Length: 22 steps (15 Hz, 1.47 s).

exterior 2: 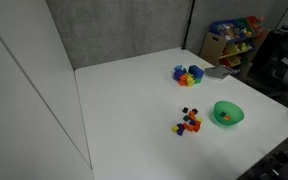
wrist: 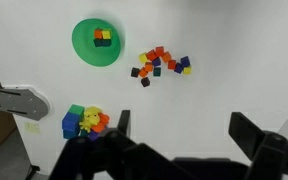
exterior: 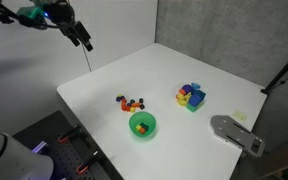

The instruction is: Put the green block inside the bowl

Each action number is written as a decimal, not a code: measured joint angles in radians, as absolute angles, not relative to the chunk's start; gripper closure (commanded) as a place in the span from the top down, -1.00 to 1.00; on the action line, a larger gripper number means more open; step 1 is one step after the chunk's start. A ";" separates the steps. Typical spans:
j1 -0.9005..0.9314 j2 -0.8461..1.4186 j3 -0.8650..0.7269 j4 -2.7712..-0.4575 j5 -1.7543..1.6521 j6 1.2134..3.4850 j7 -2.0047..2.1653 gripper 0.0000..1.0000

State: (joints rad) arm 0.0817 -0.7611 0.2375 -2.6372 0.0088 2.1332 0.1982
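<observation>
The bright green bowl (exterior: 152,122) stands near the table's front edge and shows in both exterior views (exterior 2: 237,110) and in the wrist view (wrist: 83,50). Four small blocks (wrist: 103,36) lie in it; one looks dark green, one yellowish. A scatter of small red, orange, blue and dark blocks (wrist: 162,65) lies beside the bowl (exterior: 132,102) (exterior 2: 189,123). My gripper (wrist: 184,130) is open and empty, high above the table, well away from bowl and blocks (exterior: 84,40). It is out of the frame in an exterior view.
A blue-yellow-purple block pile (exterior: 191,96) (exterior 2: 188,74) (wrist: 84,122) sits farther back on the white table (exterior: 104,85). A flat grey object (exterior: 234,132) (wrist: 19,100) lies at the table edge. A shelf of toys (exterior 2: 234,35) stands behind.
</observation>
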 measured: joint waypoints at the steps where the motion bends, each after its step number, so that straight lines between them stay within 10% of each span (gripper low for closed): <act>1: 0.082 -0.761 0.238 -2.637 0.009 2.133 0.198 1.00; 22: 0.083 -0.360 0.199 -2.565 0.050 2.300 0.215 1.00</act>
State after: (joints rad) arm 0.0833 -0.3605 0.1989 -2.5654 0.0501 2.3000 0.2145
